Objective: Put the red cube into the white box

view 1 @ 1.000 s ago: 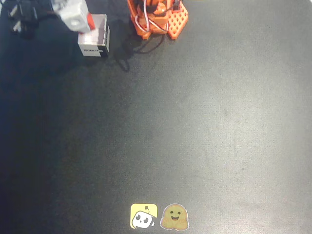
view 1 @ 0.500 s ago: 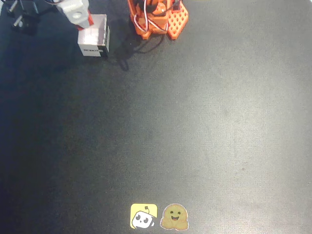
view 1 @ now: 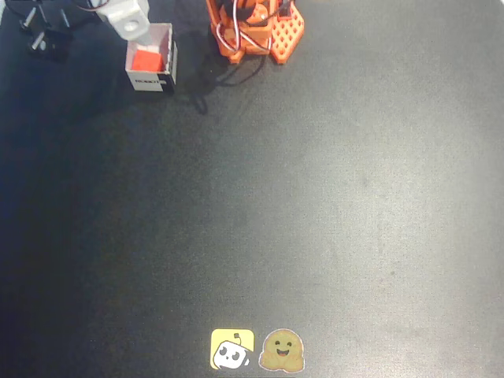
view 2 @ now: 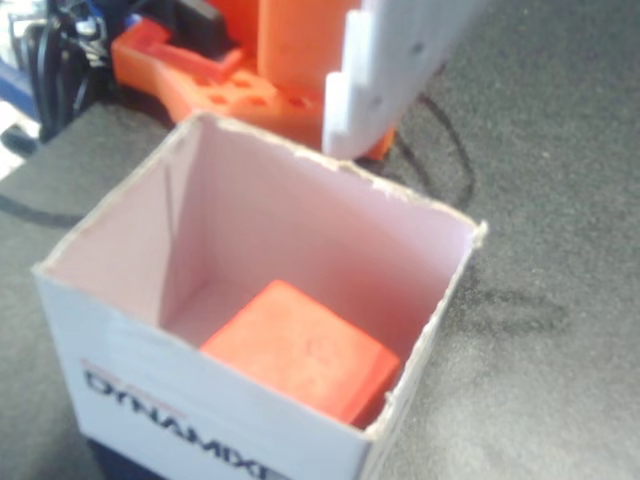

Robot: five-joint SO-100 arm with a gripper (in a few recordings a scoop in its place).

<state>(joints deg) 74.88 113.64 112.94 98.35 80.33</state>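
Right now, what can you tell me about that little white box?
The white box is a small, open-topped square carton of thin card with ragged upper edges and dark lettering on one outer side. It stands upright on the dark table, near the arm's orange base. Inside, the red cube lies on its floor, against one wall.

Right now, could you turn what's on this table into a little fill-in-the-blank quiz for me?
1. The red cube lies ____ the white box.
2. The top of the white box is ____.
3. Near the bottom edge of the overhead view, ____ stickers sit on the dark table.
4. The fingers hold ____.

Missing words: inside; open; two; nothing
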